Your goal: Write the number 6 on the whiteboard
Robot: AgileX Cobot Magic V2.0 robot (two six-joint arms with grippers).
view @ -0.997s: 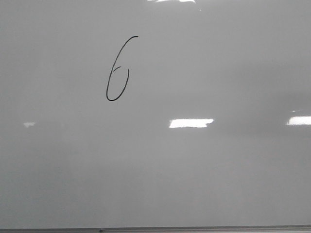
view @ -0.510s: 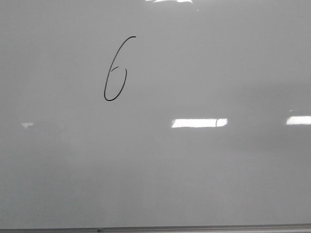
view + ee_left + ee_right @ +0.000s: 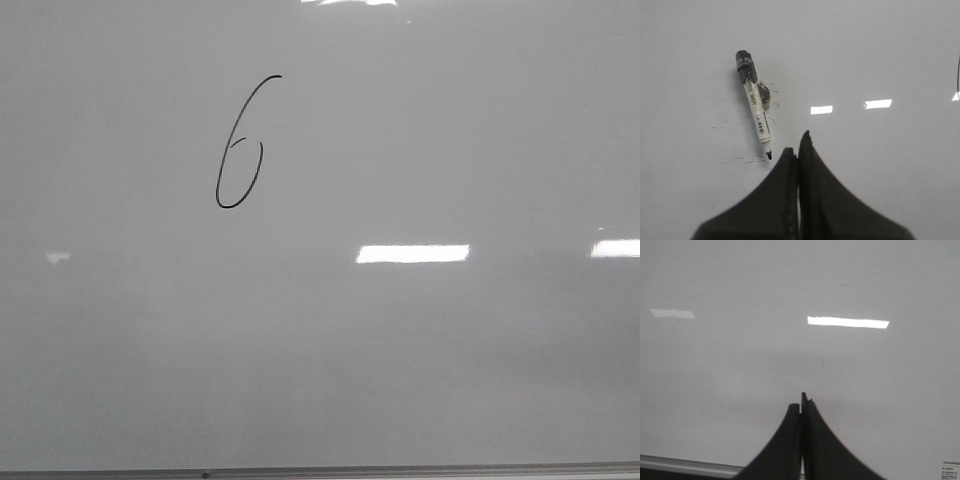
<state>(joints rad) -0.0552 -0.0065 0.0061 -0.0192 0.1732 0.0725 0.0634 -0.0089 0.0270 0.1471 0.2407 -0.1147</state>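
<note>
- One thin black number 6 [image 3: 238,145] sits on the whiteboard [image 3: 420,360], up and left of the bright reflection [image 3: 412,254].
- Left claw [image 3: 798,145] is closed on nothing; an uncapped marker [image 3: 754,103] lies on the whiteboard just beside its tips.
- Right claw [image 3: 802,402] is closed too, empty, above the whiteboard's grey edge strip [image 3: 685,464].

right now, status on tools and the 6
Left tool shut, empty; marker lies loose on the board. Right tool shut, empty. 6 drawn. Nothing in the way.
</note>
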